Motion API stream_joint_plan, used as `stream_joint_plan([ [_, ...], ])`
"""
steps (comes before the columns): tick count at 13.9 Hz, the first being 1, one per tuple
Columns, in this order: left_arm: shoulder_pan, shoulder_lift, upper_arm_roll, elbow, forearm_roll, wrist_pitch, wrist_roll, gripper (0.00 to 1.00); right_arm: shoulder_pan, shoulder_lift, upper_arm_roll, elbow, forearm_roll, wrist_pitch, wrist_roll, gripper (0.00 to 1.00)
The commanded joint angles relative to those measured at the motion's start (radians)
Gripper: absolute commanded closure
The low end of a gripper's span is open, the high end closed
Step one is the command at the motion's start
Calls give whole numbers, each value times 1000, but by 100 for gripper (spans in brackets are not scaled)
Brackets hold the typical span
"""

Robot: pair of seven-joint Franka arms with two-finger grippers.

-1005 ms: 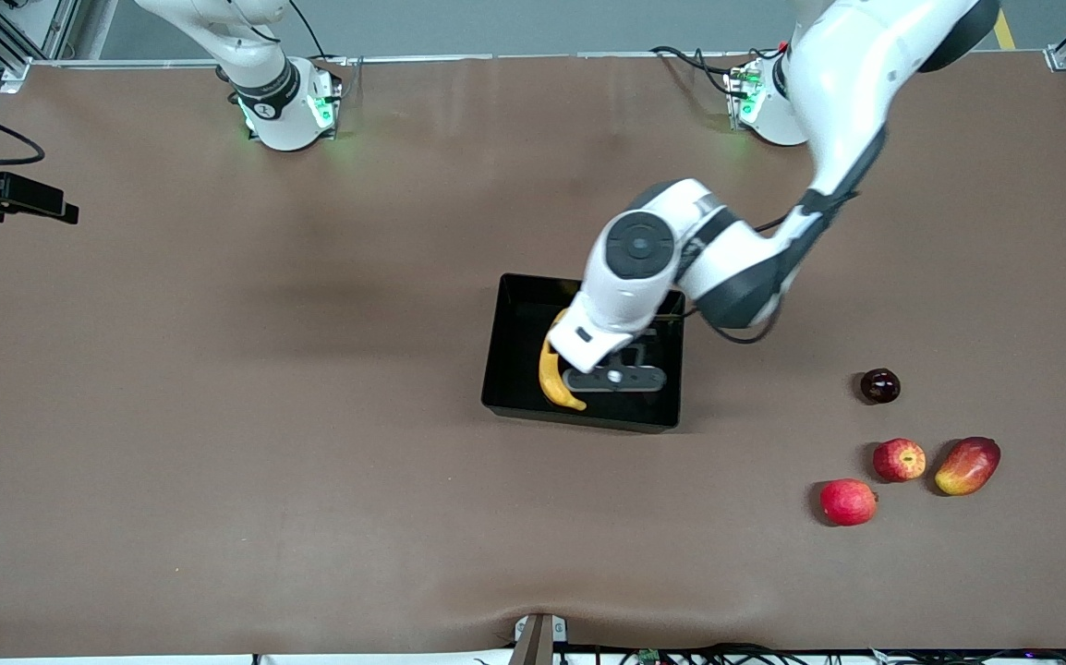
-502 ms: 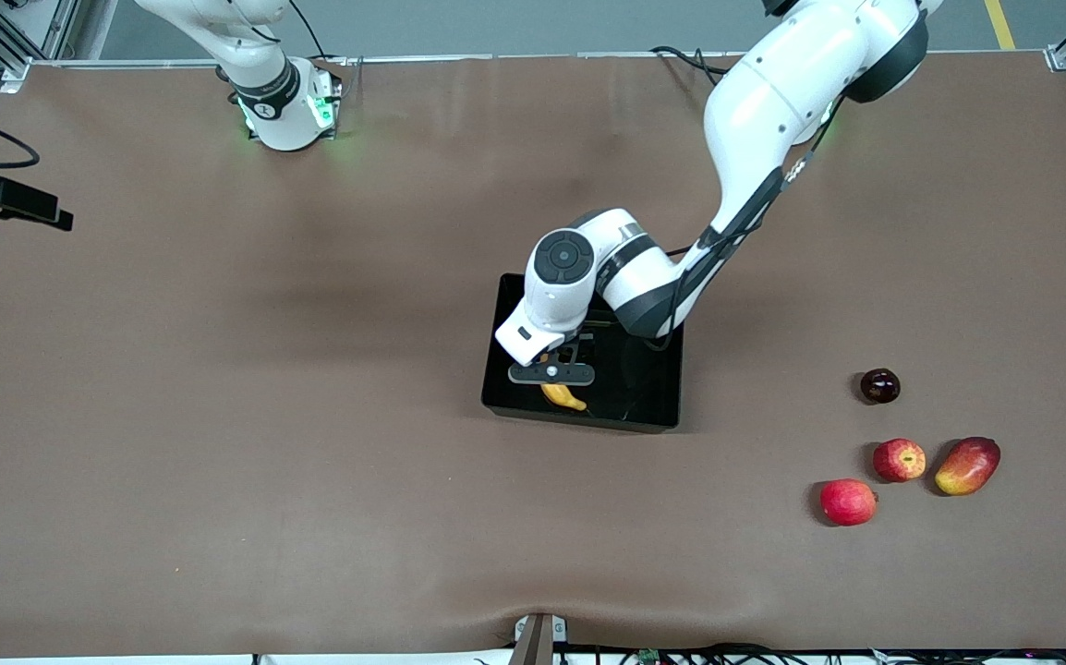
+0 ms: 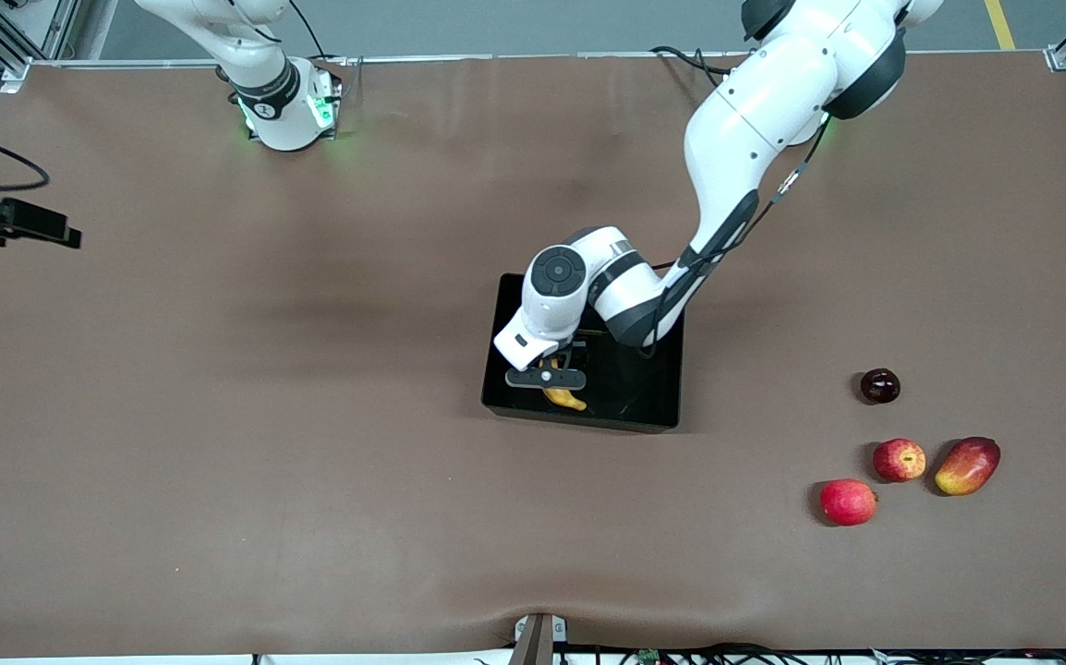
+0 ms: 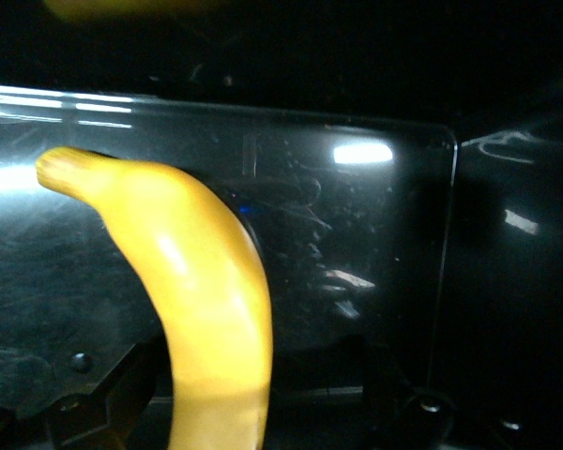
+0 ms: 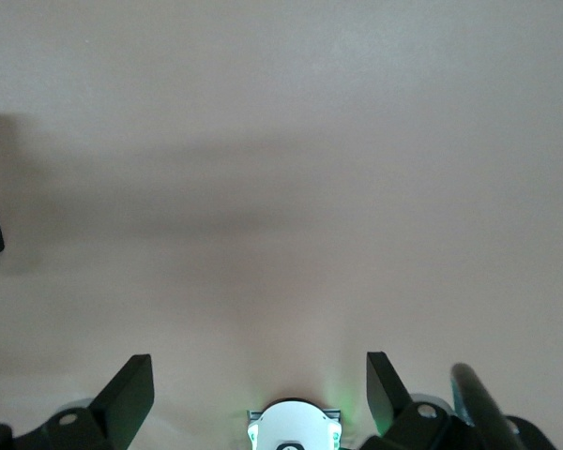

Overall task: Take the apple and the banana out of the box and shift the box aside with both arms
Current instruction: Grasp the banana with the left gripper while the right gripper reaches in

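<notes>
Apple [image 3: 899, 459] already out on worktop [image 3: 311, 462], well apart from left pincer [image 3: 547, 378]. Banana [image 4: 202, 309] lying in box [image 3: 644, 402], between that pincer's spread fingers, ungripped. Right pincer [image 5: 253, 389] spread, waiting over bare worktop. Banana removal, box shift pending.

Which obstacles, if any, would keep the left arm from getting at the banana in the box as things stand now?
Probably none: yes, it looks able. The left end effector is down inside the box, open, with the banana lying between its fingers, and nothing else in the box blocks it.
</notes>
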Motion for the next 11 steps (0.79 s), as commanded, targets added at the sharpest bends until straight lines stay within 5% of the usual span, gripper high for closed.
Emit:
stream_joint_plan([
  [1,-17,-1,16,10,21,12,-58,0,22,97,2,27,14,35,32,0],
  [3,-14,-1,17,8,22,12,-54,8,34,177,2,-4,12,81,34,0],
  [5,-14,-2,16,7,21,12,-57,80,60,232,2,-16,14,117,49,0],
  [6,-13,-5,16,8,21,10,-58,100,79,245,2,-19,12,127,69,0],
  [11,-13,-86,16,15,25,-94,-49,100,75,242,6,-171,18,219,86,0],
])
